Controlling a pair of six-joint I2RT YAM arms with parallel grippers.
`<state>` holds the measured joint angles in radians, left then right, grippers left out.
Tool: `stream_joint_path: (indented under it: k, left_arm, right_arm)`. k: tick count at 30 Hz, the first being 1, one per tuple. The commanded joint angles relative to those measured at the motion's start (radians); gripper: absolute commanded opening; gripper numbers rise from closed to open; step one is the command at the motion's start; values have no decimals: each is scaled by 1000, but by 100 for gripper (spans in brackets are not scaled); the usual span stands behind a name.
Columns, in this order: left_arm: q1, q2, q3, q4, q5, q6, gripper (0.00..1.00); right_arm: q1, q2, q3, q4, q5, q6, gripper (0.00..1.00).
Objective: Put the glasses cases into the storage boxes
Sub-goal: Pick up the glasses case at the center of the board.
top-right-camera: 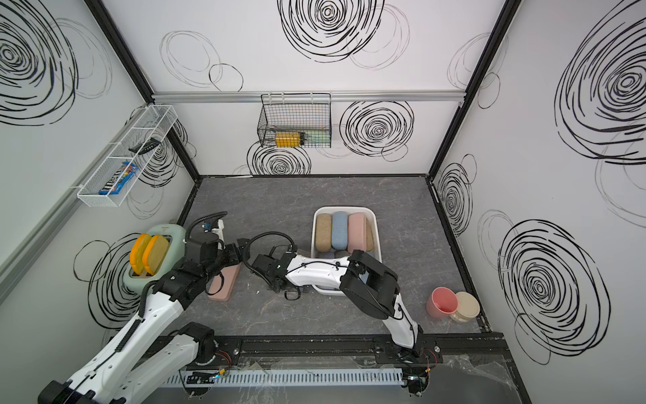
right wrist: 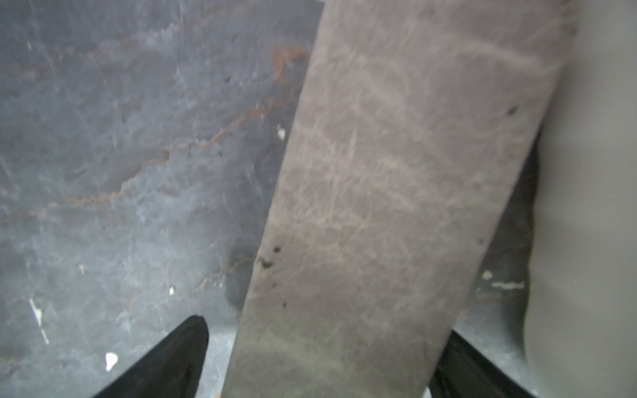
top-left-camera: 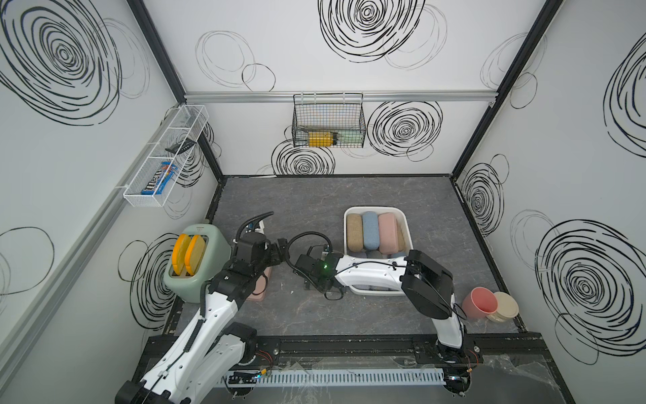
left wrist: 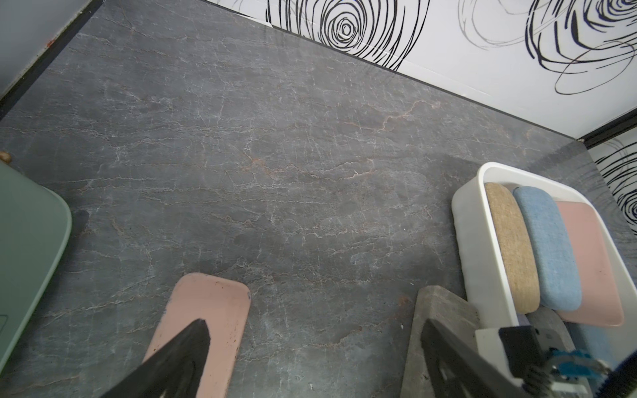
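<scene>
Two grippers, both spread and empty: the right gripper (right wrist: 327, 327) straddles the grey case (right wrist: 396, 172), lying on the table (left wrist: 275, 172) just beside the storage box (top-left-camera: 407, 224); the left gripper (left wrist: 313, 325) hangs near the pink case (left wrist: 213, 310). Boxed already: tan case (top-left-camera: 354, 232), blue case (top-left-camera: 373, 229), second pink case (top-left-camera: 388, 232) (more lie beneath). Seemingly two cases remain outside.

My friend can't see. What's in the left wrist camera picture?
The left gripper hangs open above a grey marbled table, one finger over a flat pink glasses case. Nearby, a white plastic bin holds a tan case, a blue case and another pink case.
</scene>
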<state>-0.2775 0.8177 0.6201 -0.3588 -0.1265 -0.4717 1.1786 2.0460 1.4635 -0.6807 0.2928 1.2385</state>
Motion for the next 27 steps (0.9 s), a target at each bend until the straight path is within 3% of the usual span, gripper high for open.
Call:
stream_joint_path:
  k: [1, 6, 13, 19, 23, 27]
  left_arm:
    - [-7, -17, 21, 0, -29, -8, 100]
    - [-13, -22, 23, -5, -42, -10, 99]
    - [-19, -18, 25, -8, -51, -10, 99]
    - [-17, -24, 32, -28, -106, -21, 100]
    - [-16, -38, 29, -31, -130, -34, 99]
    - [-11, -29, 36, -39, -145, -42, 97]
  right_arm:
    - [-3, 14, 27, -43, 22, 10, 91]
    - [16, 25, 32, -47, -5, -19, 78]
    - [71, 62, 90, -107, -18, -77, 83]
    - [32, 53, 45, -43, -69, -110, 87]
    - [30, 47, 62, -38, -51, -146, 72]
    - [32, 17, 76, -56, -34, -164, 67]
